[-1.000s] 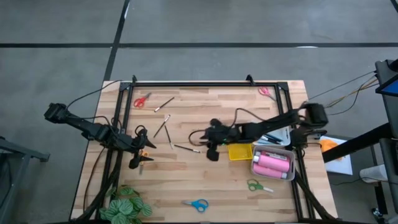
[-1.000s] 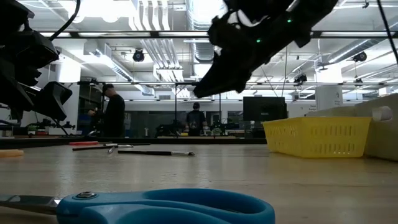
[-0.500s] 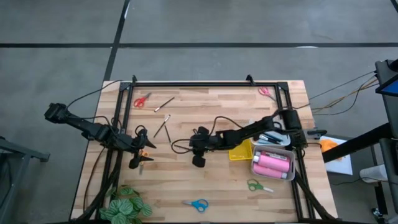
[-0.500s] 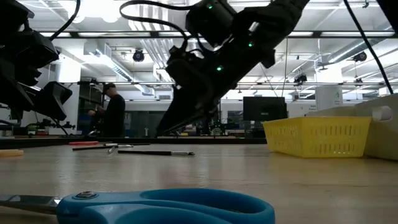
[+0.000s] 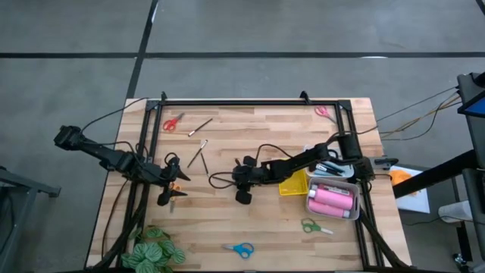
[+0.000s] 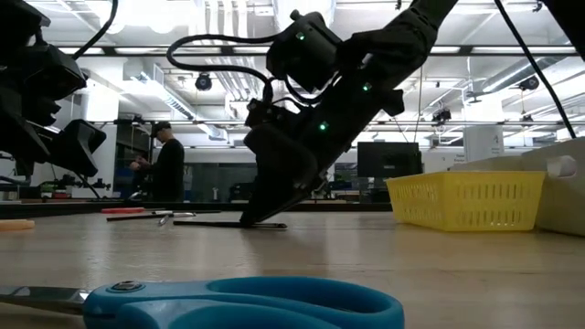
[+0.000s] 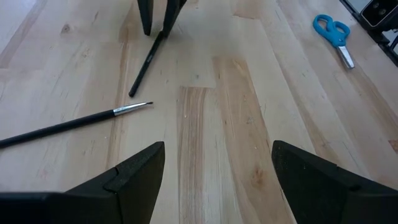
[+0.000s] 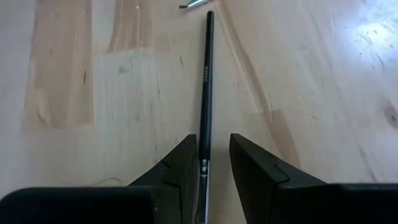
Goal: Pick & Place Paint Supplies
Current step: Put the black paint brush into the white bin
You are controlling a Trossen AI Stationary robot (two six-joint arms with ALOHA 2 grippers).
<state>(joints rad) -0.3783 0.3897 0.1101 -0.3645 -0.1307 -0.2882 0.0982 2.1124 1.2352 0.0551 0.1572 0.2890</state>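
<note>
Straddling a thin black brush lying flat mid-desk, my right claw stands narrowly open, tips down. I should close squarely, then lift. Left claw waits open.

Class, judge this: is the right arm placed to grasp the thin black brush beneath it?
Probably yes: the right end effector is down at the table, fingers straddling the thin black brush, nothing between.

Blue scissors, yellow tray, pink bottles, seemingly black brush
</note>
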